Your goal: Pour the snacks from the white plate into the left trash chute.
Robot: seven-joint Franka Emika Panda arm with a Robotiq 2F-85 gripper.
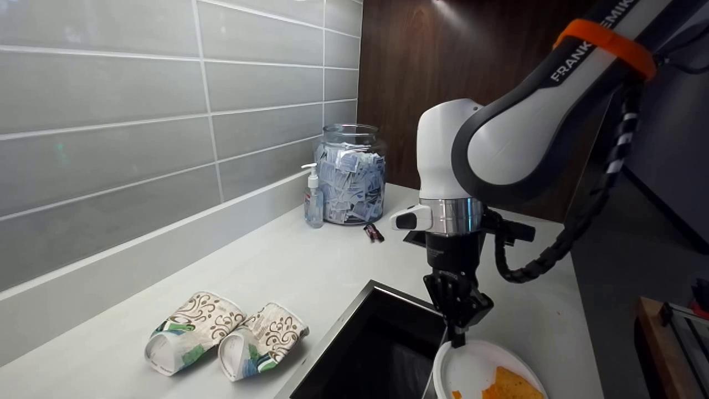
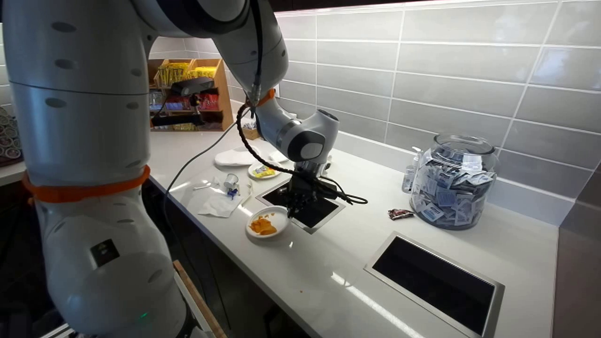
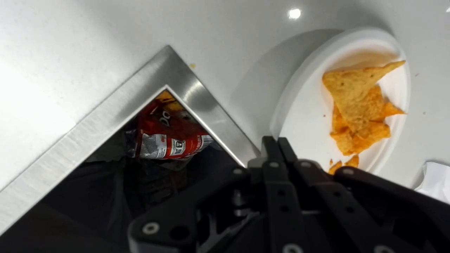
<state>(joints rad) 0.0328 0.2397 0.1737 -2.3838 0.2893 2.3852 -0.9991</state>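
The white plate (image 3: 306, 137) holds the orange snacks (image 3: 358, 112), which lie toward the side away from my fingers. My gripper (image 3: 275, 140) is shut on the plate's rim. The plate shows in both exterior views (image 1: 465, 360) (image 2: 280, 218) with the snacks (image 1: 509, 385) (image 2: 263, 226) on it. It casts a shadow on the counter and looks raised a little. My gripper (image 1: 457, 338) is at the edge of the left trash chute (image 1: 330, 339), a black hole with a metal rim (image 3: 207, 109). The plate is beside the hole, mostly over the counter.
A red snack bag (image 3: 172, 140) lies inside the chute. Two crumpled patterned cups (image 1: 194, 327) lie beside it. The other hole (image 2: 432, 281), a glass jar (image 2: 453, 188), a pump bottle (image 1: 313, 202) and a wrapper (image 1: 374, 233) are farther along. Napkins (image 2: 220, 204) lie near the plate.
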